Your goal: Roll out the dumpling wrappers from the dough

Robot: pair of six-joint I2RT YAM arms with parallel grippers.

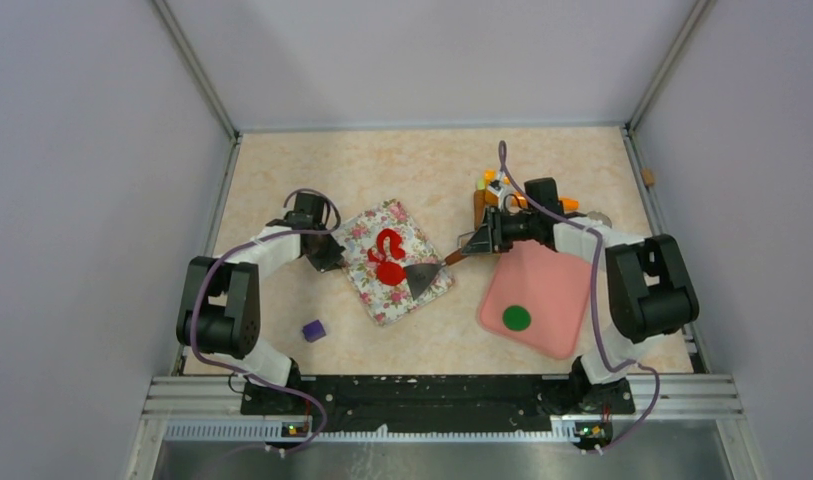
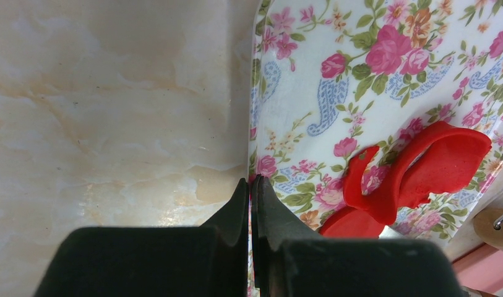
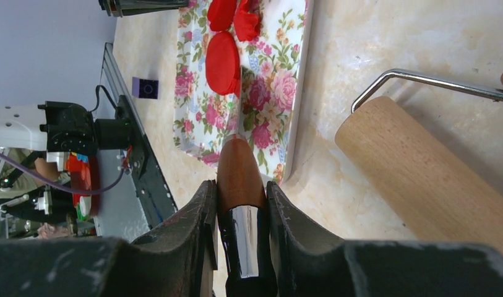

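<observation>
No readable text, label or number anywhere.

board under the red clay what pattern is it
The board is floral: pink roses, green leaves, blue paisley on white. Left wrist view.

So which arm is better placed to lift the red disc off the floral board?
Probably right. The right gripper holds the spatula, blade beside the red disc. The left gripper pinches the floral board.

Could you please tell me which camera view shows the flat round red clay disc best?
The right wrist view: the flat round red clay disc lies whole and large on the floral mat. The top view shows it small; the left wrist view only its edge, behind the left gripper.
</observation>
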